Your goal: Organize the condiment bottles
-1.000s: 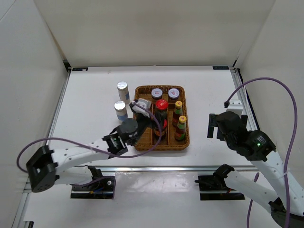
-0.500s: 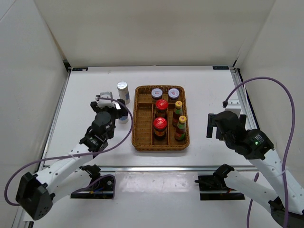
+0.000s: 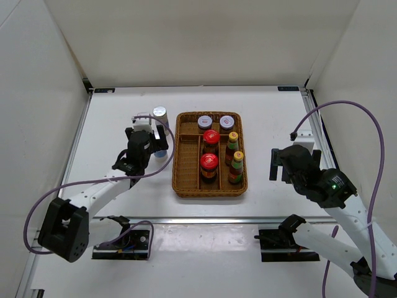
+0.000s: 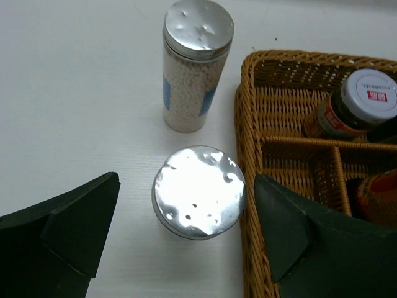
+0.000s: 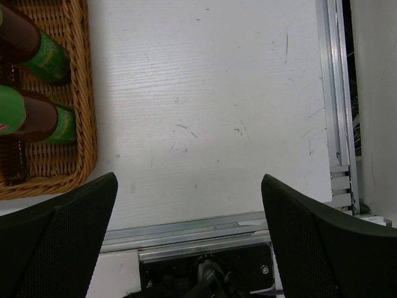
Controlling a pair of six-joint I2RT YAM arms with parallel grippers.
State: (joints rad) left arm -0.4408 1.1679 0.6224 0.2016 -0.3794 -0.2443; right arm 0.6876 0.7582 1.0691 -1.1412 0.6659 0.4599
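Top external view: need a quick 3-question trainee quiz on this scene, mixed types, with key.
1. How many condiment containers stand in the brown wicker divided tray?
2. True or false: the left gripper is open, with a white silver-capped shaker showing between its fingers in the wrist view.
3. The right gripper hangs over: A the tray; B bare white table beside the tray; C a shaker.
Key: 1 six; 2 true; 3 B.

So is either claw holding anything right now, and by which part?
Nothing is held. The left gripper is open, straddling a white silver-capped shaker without touching it. The right gripper is open over the white table.
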